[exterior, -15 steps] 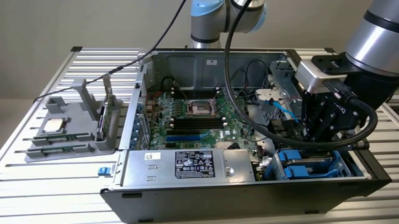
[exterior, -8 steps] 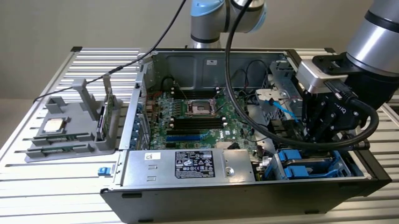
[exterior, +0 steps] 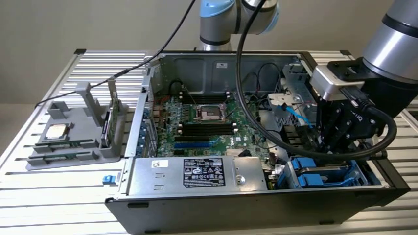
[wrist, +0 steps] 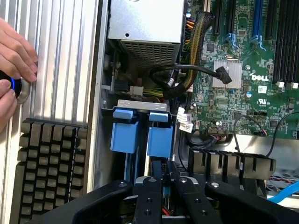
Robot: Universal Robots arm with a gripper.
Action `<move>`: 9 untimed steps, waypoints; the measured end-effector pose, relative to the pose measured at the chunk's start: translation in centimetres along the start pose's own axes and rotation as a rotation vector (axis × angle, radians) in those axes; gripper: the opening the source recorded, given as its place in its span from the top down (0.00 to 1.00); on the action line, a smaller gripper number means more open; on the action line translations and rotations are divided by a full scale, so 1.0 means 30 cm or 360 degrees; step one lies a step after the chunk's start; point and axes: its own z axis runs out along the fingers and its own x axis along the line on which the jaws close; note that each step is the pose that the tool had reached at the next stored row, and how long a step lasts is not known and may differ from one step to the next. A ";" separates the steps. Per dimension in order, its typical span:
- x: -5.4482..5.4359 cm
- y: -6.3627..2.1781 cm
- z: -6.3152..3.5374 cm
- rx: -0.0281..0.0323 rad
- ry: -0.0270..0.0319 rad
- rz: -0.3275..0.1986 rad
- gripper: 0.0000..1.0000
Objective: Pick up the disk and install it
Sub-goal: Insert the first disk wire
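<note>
gripper: [exterior: 326,149] [wrist: 162,179] low inside the case [exterior: 261,215], at the drive bay in the front corner on the exterior view's right
grip: nearly closed; cannot tell whether pinching anything
disk: [exterior: 324,171] in its blue frame, lying in that bay, directly under the gripper; contact unclear
bay tabs: two blue tabs [wrist: 125,133] side by side just ahead of the gripper
board: [exterior: 202,125] green, on the case floor, near the bay
PSU: [exterior: 196,174] along the case's front edge, beside the bay
tray: [exterior: 68,142] grey, outside the case on the exterior view's left, holds a chip [exterior: 56,130]
hand: [wrist: 14,65] a person's, on a dark knob [wrist: 11,87] with a blue light
</note>
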 end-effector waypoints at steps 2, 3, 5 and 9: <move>0.001 0.000 0.002 -0.00002 -0.00017 0.0000 0.84; 0.001 -0.001 0.003 -0.00002 -0.00028 0.0000 0.84; 0.002 -0.001 0.002 -0.00001 -0.00035 -0.0001 0.84; 0.002 -0.001 0.003 0.00001 -0.00050 -0.0001 0.84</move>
